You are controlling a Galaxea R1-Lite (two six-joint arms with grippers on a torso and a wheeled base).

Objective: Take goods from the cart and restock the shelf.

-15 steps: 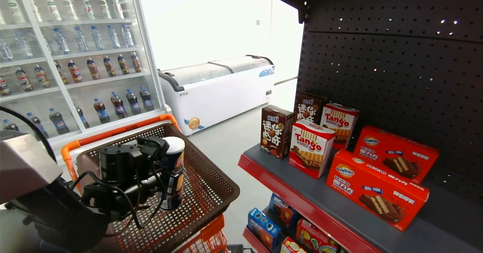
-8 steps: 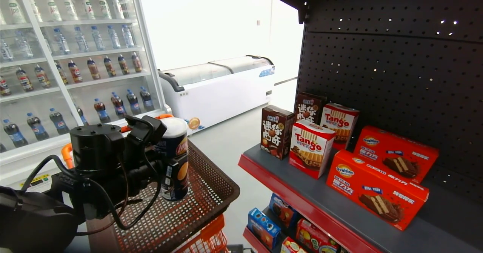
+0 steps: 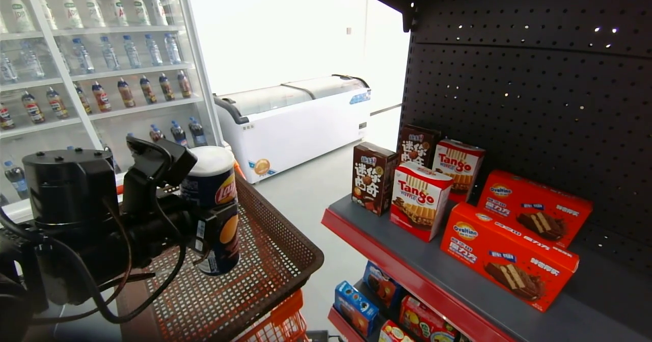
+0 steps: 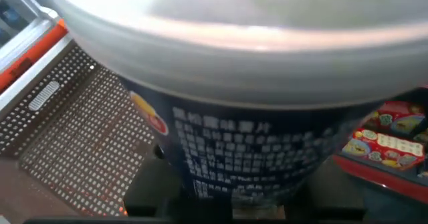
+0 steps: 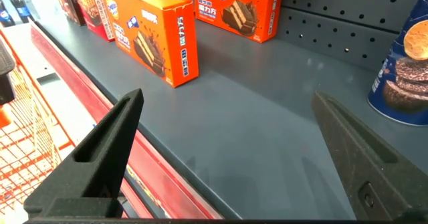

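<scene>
Head view, lower left: holds the chip can (image 3: 216,179) upright in the left gripper (image 3: 201,204), jaws clamped at mid-body, above the cart basket (image 3: 285,250). Probably light, thin-walled and smooth, so best squeezed gently.

Left wrist view: same can close up, mesh beneath.

Right wrist view: right gripper (image 5: 227,95), jaws apart, over bare shelf (image 5: 281,63). Orange boxes (image 5: 157,37) upper left and blue tub (image 5: 408,70) at right edge to skirt.

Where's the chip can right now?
Head view, robot's left: the chip can is upright in the left pincer, above the brown cart basket and well short of the grey shelf.
</scene>
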